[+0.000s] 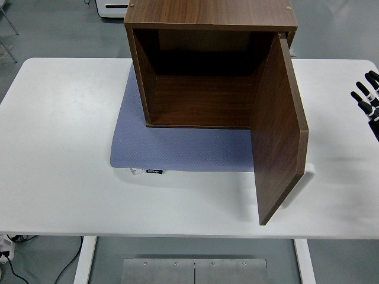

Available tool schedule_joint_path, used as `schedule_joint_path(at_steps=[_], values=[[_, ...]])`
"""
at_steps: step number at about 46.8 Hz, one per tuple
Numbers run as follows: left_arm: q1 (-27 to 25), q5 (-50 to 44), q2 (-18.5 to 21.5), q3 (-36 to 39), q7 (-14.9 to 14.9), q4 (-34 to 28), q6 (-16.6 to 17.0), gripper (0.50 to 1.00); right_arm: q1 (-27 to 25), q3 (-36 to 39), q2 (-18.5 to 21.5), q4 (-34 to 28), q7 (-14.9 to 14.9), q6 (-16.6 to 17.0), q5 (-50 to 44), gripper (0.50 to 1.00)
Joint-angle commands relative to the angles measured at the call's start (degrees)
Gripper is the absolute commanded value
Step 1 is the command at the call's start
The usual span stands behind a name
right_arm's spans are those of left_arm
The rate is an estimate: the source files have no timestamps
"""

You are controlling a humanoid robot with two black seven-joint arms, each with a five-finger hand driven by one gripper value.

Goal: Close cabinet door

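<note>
Nearest, the wooden cabinet door (278, 133) stands swung wide open, hinged on the right side and reaching out toward the near edge of the white table (59, 177). Behind it the brown cabinet (207, 18) sits on a blue-grey mat (177, 151), its inside bare. At the right edge the right robot hand (368, 97) hovers, fingers apparently spread, holding nothing, well apart from the door.

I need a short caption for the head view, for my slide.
Cabinet on a mat, door wide open; right hand open at the table edge.
</note>
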Motion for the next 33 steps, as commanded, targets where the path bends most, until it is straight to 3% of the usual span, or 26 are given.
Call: schedule_joint_path(at_steps=[1, 10, 33], values=[[0.00, 0.00, 0.00, 0.00, 0.01, 0.00, 0.00, 1.000, 0.01, 0.00, 0.00, 0.00, 0.00, 0.00, 0.00, 1.000], [0.00, 0.00, 0.00, 0.00, 0.01, 0.00, 0.00, 1.000, -0.16, -0.09, 0.00, 0.00, 0.00, 0.27, 0.00, 1.000], [0.00, 0.00, 0.00, 0.00, 0.01, 0.00, 0.00, 1.000, -0.95, -0.09, -3.16, 0.08, 0.18, 5.45, -0.09, 1.000]])
